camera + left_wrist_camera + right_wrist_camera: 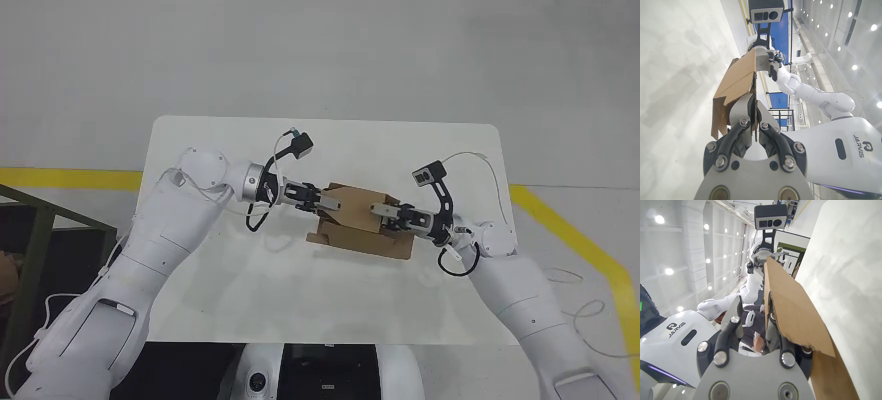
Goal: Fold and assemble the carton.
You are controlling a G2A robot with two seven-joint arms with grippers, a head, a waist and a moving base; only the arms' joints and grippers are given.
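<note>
Left gripper (753, 104) clamped on carton (736, 79) edge, 9 o'clock.
Right gripper (754, 308) partly open, 3 o'clock; risk of sagging, tearing from one-sided hold.

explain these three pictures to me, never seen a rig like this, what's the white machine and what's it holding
This is a white two-armed robot at a white table. The top picture looks down from a camera above its arms; the other two come from cameras on its wrists, each showing that arm's gripper close up. Between the arms is a brown cardboard carton, partly folded. The left gripper is shut on one carton edge. The right gripper is open at the carton's other end.
</note>
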